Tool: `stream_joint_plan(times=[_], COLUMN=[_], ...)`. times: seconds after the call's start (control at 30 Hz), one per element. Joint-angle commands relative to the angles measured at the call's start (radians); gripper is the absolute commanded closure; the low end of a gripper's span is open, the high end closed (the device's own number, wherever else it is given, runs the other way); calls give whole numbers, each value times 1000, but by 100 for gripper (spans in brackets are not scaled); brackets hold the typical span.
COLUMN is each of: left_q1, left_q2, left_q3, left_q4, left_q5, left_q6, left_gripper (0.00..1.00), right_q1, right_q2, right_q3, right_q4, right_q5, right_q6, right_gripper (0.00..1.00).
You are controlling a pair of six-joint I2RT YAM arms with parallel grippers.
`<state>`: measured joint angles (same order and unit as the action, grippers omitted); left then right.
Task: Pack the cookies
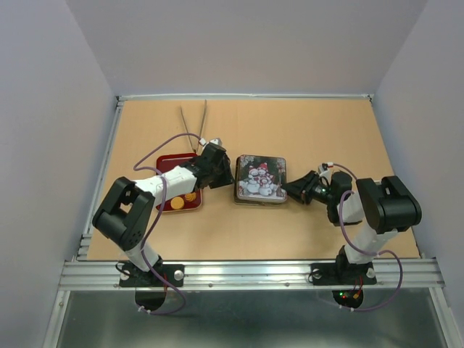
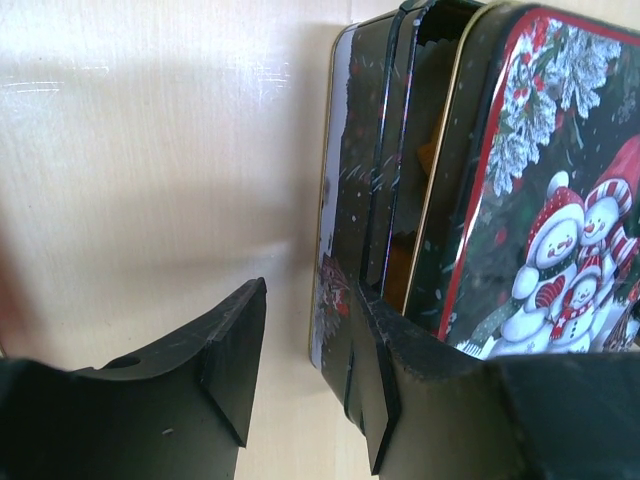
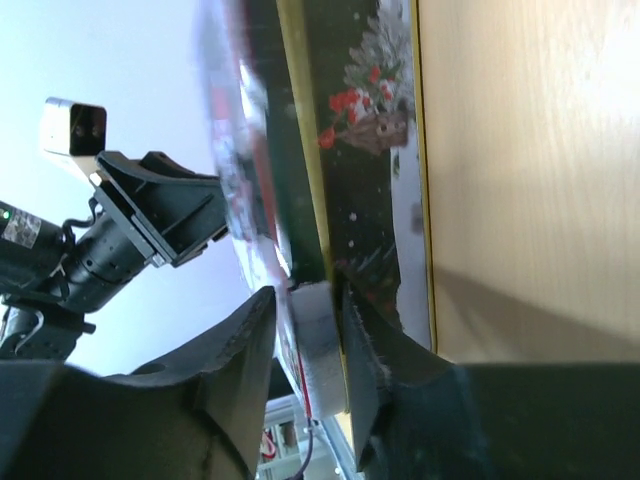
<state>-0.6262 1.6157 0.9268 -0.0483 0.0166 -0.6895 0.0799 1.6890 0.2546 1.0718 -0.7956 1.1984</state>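
Left end effector (image 2: 310, 290) half open at tin (image 2: 345, 200) wall; right end effector (image 3: 308, 295) pinching lid (image 2: 540, 150) rim opposite; cookies (image 2: 400, 270) inside, between both.

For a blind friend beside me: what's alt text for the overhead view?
A snowman tin sits centre, with the robot's left fingers and right fingers at its opposite sides. A red tray holding orange cookies sits left of it; tongs lie farther back.
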Motion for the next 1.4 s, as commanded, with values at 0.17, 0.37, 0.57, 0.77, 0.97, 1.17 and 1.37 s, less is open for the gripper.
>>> stream_joint_plan(times=[0.17, 0.37, 0.57, 0.77, 0.97, 1.17, 1.37], left_q1=[-29, -29, -30, -38, -44, -46, -49], left_q2=[21, 27, 33, 38, 39, 36, 35], left_q3=[-2, 1, 6, 12, 14, 14, 14], left_q4=[34, 38, 39, 42, 44, 65, 73], left_q5=[43, 48, 51, 57, 63, 66, 69], left_q6=[-4, -2, -1, -4, -4, -5, -8], left_gripper=[50, 50, 50, 50, 50, 50, 50], right_q1=[41, 63, 99, 147, 150, 196, 233], right_q2=[8, 15, -37, -111, -106, -77, -91], right_q3=[81, 106, 179, 377, 426, 500, 583], right_q4=[8, -12, -289, -757, -828, -944, -1116], right_q5=[12, 18, 61, 203, 234, 295, 401], right_q6=[15, 9, -125, -373, -398, -430, -462], right_gripper=[37, 25, 24, 19, 12, 3, 0])
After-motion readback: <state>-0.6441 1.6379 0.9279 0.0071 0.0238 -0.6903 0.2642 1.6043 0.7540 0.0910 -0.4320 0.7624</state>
